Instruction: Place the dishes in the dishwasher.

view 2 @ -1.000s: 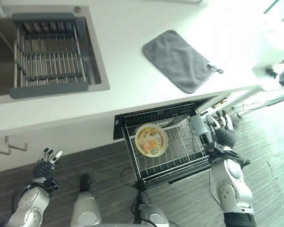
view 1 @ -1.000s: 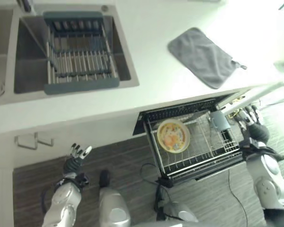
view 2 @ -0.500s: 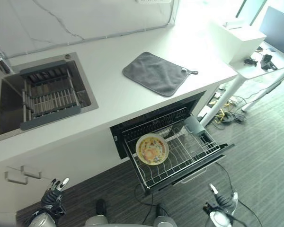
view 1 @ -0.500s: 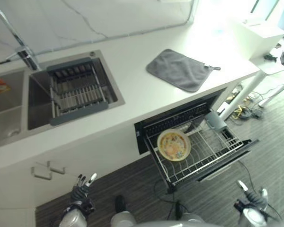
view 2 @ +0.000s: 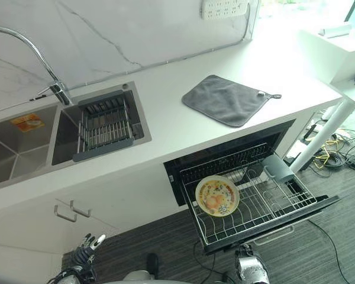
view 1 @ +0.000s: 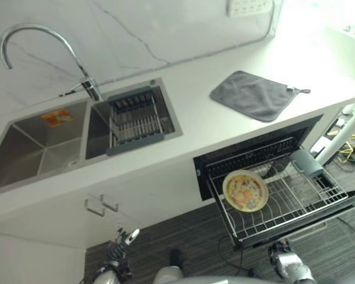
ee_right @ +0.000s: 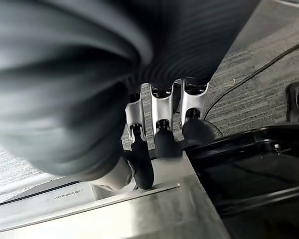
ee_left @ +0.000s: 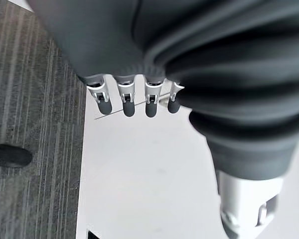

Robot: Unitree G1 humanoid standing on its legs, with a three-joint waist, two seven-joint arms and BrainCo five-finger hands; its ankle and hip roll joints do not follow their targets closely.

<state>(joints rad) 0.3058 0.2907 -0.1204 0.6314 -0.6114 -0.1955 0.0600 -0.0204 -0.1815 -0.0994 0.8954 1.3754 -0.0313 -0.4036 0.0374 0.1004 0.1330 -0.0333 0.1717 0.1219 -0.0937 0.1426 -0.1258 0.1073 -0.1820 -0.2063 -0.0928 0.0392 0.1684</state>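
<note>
The round yellow patterned plate (view 2: 217,195) lies flat in the pulled-out wire dishwasher rack (view 2: 278,204), toward its left edge. It looks rigid, glazed, slippery and breakable; I'd pinch its rim. My left hand (ee_left: 134,99) hangs with straight fingers, my right hand (ee_right: 159,134) closing on the drawer's front edge, both empty.

A white marble-veined wall (view 2: 124,29) fills the upper frame above a white counter (view 2: 165,115). Grey striped floor (view 2: 349,236) runs lower right; bright light washes the upper right.
</note>
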